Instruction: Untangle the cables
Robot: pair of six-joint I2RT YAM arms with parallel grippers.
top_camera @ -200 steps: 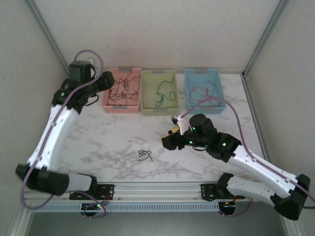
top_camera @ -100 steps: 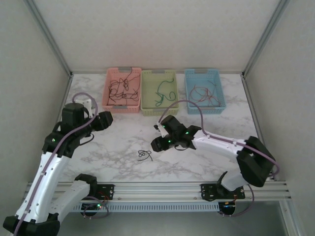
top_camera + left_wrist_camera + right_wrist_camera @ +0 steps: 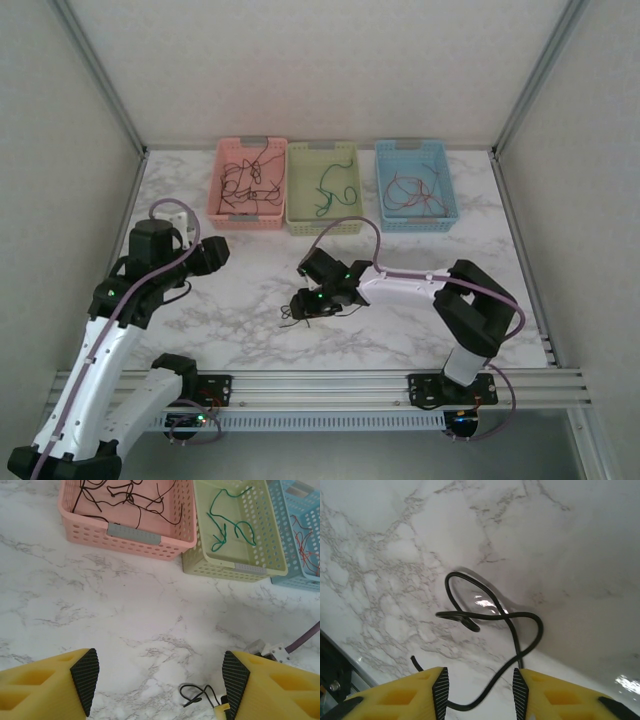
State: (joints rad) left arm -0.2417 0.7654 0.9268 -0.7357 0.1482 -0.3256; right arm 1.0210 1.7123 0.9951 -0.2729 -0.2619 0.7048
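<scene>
A short black cable (image 3: 293, 316) lies looped on the marble table (image 3: 230, 300), in front of the baskets. My right gripper (image 3: 302, 303) is down over it. In the right wrist view the black cable (image 3: 470, 616) runs between the two pads of the right gripper (image 3: 480, 692), which stand apart with a gap on both sides. My left gripper (image 3: 215, 252) hovers at the left, open wide and empty. In the left wrist view the left gripper (image 3: 159, 680) has the black cable (image 3: 192, 700) beside its right finger. More black, green and red cables lie in the baskets.
Three baskets line the back of the table. The pink basket (image 3: 222, 200) holds black cables, the green basket (image 3: 296, 205) green ones, and the blue basket (image 3: 385, 205) red ones. The left wrist view shows the pink basket (image 3: 135, 532) and green basket (image 3: 235, 567) ahead. Panel walls enclose the table.
My right arm swung left and down onto the black cable, and its jaws narrowed around it. The left arm drew back from the pink basket to the table's left side.
</scene>
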